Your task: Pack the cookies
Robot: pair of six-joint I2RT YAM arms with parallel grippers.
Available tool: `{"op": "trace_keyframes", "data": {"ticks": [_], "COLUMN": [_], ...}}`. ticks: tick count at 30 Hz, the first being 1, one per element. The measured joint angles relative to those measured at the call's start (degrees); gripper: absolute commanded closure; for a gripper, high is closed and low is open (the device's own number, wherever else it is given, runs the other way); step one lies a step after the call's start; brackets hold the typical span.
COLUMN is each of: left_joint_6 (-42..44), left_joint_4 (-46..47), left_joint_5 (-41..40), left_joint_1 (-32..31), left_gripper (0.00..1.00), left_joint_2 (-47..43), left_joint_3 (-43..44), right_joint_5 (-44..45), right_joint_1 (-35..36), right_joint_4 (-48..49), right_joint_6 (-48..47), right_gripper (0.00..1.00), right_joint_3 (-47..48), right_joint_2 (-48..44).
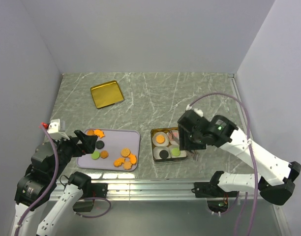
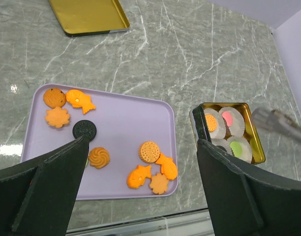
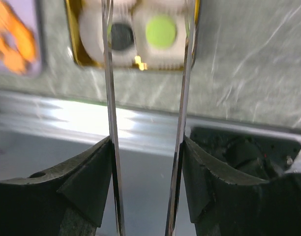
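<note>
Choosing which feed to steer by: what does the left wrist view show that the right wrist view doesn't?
Only left wrist: the whole lavender tray of loose cookies, the gold lid beyond it, and the pink cookie in the gold tin. Only right wrist: the right fingers close up, apart with nothing between them, and the black cookie in plain sight. Both: the tin and its green cookie.
</note>
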Motion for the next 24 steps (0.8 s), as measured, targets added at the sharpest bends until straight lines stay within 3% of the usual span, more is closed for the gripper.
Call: {"op": "trace_keyframes", "data": {"ticks": [9, 15, 24], "left_joint_6": [0.00, 0.00, 0.02], "left_joint_4": [0.00, 0.00, 0.00], "left_joint_5": [0.02, 0.04, 0.04], "left_joint_1": [0.00, 0.00, 0.00], "left_gripper": [0.02, 0.02, 0.01], "left_joint_2": [0.04, 0.04, 0.02], "left_joint_3": [0.00, 0.00, 0.00], "right_joint_5": [0.61, -3.58, -3.04], "right_joint_1": [-24.55, -42.82, -53.05], "right_joint_4": [3.80, 11.08, 19.02], "right_joint_6": [-10.60, -16.63, -19.91], "right_gripper": [0.38, 0.40, 0.41], "right_joint_3": [0.55, -2.01, -2.01], "right_joint_2": [0.83, 8.22, 20.17]}}
